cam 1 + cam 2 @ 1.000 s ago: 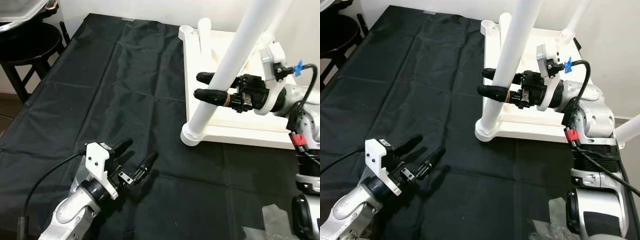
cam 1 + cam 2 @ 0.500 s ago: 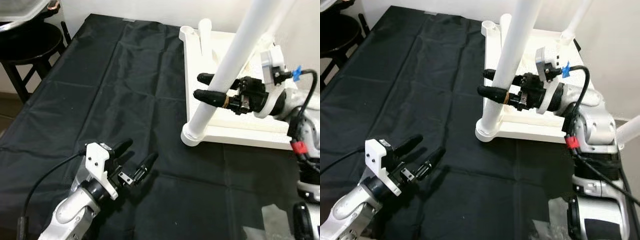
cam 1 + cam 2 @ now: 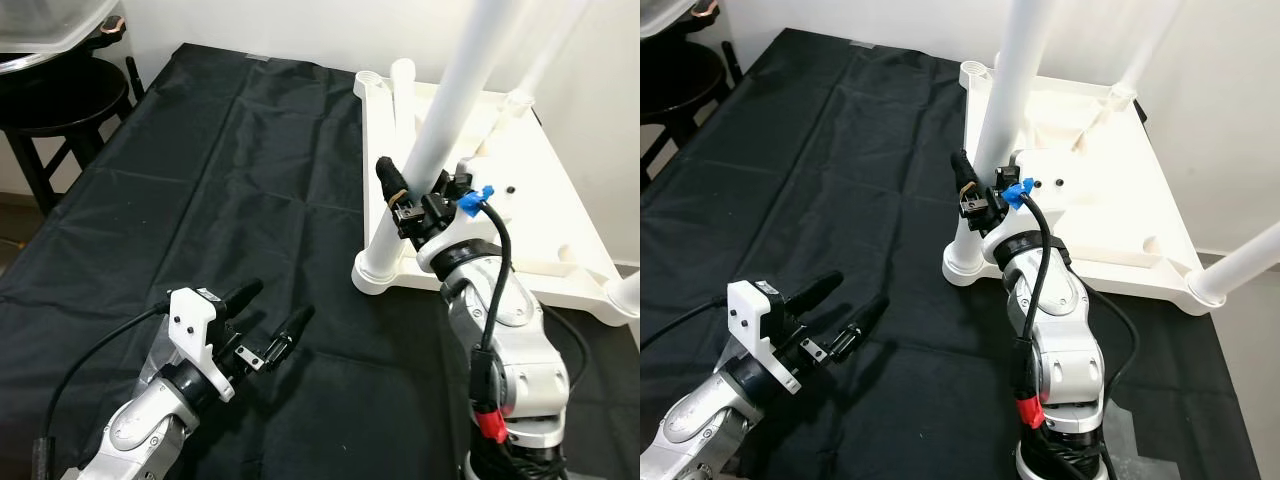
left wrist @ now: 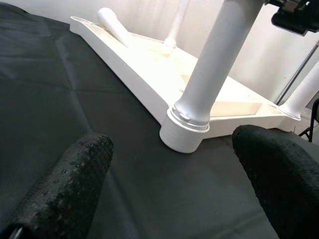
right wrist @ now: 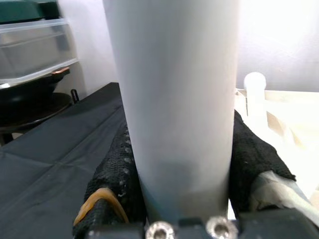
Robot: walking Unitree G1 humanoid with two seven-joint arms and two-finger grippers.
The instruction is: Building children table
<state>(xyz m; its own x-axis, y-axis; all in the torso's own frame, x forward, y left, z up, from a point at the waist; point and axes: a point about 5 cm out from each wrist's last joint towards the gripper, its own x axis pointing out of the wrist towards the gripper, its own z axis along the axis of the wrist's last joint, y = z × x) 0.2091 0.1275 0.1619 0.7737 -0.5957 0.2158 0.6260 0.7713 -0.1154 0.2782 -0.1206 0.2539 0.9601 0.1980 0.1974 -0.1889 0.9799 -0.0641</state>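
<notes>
A white children's table (image 3: pixel 520 215) lies upside down on a black cloth (image 3: pixel 250 180). A tall white leg (image 3: pixel 455 85) stands in its near left corner socket (image 3: pixel 375 272). My right gripper (image 3: pixel 412 188) is shut on this leg low down; in the right wrist view the leg (image 5: pixel 174 99) sits between both fingers (image 5: pixel 112 172). A loose white leg lies by the far left corner, and more white legs stand at the far right corner (image 3: pixel 517 100) and the near right corner (image 3: pixel 625 290). My left gripper (image 3: pixel 265 315) hovers open over the cloth, near the front, with nothing between its fingers (image 4: pixel 75 184).
A black stool (image 3: pixel 60 100) with a clear plastic bin (image 3: pixel 45 25) on it stands at the back left, beside the cloth's edge. A white wall runs close behind and to the right of the table. Bare cloth stretches between my left gripper and the table.
My right arm has swung round the leg: it held it from the right, now from the near side. The leg stands more upright. The left gripper has stayed where it was.
</notes>
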